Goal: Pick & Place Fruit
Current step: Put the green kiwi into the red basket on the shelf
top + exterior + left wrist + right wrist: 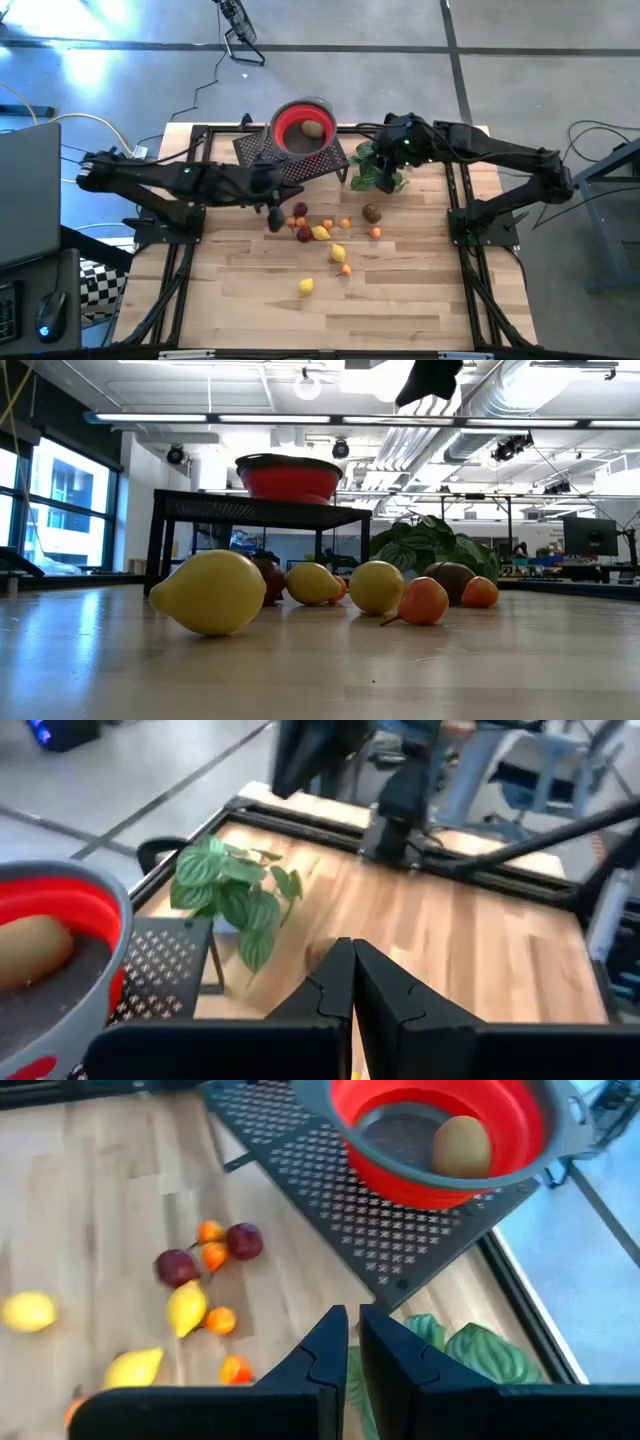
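Beside the scattered fruit (320, 233) hovers the left end effector (273, 216) (clenched, empty).

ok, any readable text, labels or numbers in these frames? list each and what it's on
None can be read.
Red bowl, black mesh stand, fruit, plant: no markings visible.
Room monitors behind the table: too small and blurred to read.

Light wooden table (400, 300) with scattered fruit (320, 233), mesh stand (300, 160), apparently a leafy plant (380, 168).

Scattered fruit (320, 233), one kiwi (314, 128) bowled
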You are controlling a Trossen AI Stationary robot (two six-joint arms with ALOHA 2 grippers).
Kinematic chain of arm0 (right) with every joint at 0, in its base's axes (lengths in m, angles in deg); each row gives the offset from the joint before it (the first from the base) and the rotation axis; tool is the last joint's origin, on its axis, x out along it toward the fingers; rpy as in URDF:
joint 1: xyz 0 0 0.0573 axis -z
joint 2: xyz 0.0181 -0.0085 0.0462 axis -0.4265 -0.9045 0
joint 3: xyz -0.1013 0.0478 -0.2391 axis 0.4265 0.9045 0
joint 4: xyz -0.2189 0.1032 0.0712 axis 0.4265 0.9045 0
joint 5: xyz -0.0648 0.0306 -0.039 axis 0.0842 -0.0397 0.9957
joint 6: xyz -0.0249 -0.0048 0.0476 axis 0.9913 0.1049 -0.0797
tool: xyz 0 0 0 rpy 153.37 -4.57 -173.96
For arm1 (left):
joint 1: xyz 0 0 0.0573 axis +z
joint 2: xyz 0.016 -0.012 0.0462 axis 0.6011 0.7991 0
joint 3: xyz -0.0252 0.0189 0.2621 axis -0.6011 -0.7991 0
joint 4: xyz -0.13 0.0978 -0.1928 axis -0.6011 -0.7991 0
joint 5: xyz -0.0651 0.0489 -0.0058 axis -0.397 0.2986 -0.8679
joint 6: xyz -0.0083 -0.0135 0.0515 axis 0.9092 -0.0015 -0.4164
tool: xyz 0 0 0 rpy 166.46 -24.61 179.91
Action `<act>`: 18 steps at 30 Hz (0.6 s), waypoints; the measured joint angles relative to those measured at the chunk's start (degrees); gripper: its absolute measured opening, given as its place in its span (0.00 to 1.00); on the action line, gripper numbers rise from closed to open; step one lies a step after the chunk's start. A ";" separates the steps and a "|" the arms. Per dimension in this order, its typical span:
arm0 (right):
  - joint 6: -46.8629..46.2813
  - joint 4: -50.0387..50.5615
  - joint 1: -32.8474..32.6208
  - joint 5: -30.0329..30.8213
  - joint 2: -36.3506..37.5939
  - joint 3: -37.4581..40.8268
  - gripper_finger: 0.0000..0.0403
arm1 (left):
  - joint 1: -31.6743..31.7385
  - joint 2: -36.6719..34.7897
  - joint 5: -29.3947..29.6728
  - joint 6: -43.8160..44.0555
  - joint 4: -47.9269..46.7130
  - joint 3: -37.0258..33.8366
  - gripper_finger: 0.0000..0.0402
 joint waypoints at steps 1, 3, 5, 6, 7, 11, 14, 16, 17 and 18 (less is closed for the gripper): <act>-0.09 0.21 0.56 -0.01 -0.19 0.03 0.06 | -0.47 -1.20 -0.03 -1.06 1.41 -0.47 0.00; -0.09 0.60 1.30 0.00 -0.55 0.15 0.06 | -1.44 -3.72 0.05 -3.00 0.87 -1.98 0.00; -0.12 0.10 1.57 0.00 -0.87 0.09 0.06 | -1.78 -5.54 0.00 -3.96 2.26 -3.05 0.00; -0.08 0.09 1.94 0.07 -0.90 0.09 0.06 | -1.96 -6.83 0.00 -4.44 2.06 -4.09 0.00; -0.03 0.02 2.28 0.17 -0.90 0.09 0.06 | -2.04 -7.78 -0.10 -4.92 1.24 -5.23 0.00; -1.44 -1.84 2.74 0.27 -1.53 0.05 0.06 | -1.91 -11.82 -1.78 -5.18 1.16 -9.68 0.00; -3.83 -2.08 3.49 0.13 -1.77 0.04 0.06 | -1.91 -15.28 -2.22 -4.90 3.02 -13.50 0.00; -4.70 -2.40 3.99 0.15 -1.93 0.04 0.06 | -1.93 -17.41 -2.70 -4.76 3.91 -16.42 0.00; -5.16 -2.62 4.12 0.17 -2.17 0.04 0.06 | -1.91 -18.71 -3.38 -4.94 5.76 -17.44 0.00; -5.81 -2.97 4.16 0.25 -2.52 0.04 0.06 | -1.88 -20.34 -3.92 -5.16 5.54 -18.71 0.00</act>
